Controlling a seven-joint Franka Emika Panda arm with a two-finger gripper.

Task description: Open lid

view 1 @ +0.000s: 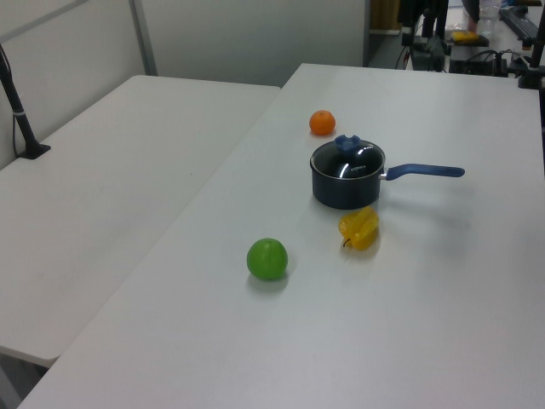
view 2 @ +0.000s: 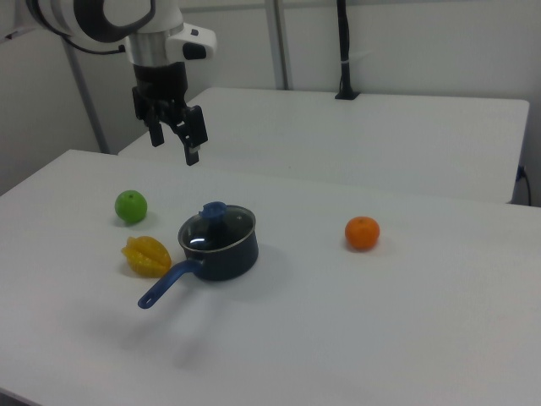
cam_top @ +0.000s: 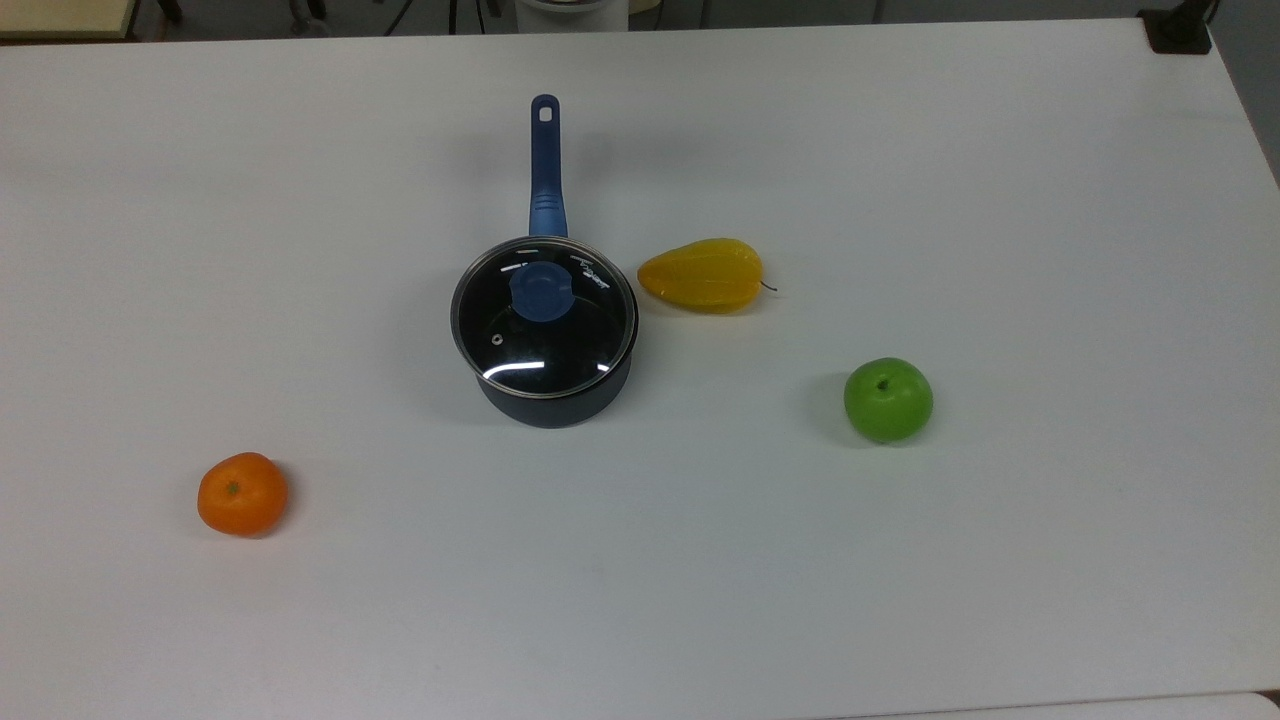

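Your gripper (view 2: pixel 174 144) hangs well above the pot (view 2: pixel 218 251), fingers spread wide, holding nothing. The lid (cam_top: pixel 544 316) sits on it.

Two white tables (view 1: pixel 128 170) stand side by side before a plain pale wall (view 2: pixel 423 42), a black pole (view 2: pixel 342 46) clamped at the far table's edge

The lid (cam_top: pixel 543 322) is a round pane of clear glass with a metal rim, a blue knob (cam_top: pixel 541 293) and a small steam hole. It sits flat and closed on the saucepan (cam_top: pixel 553 402), slightly left of centre in the top view and mid-frame in the right view (view 2: pixel 216 227).
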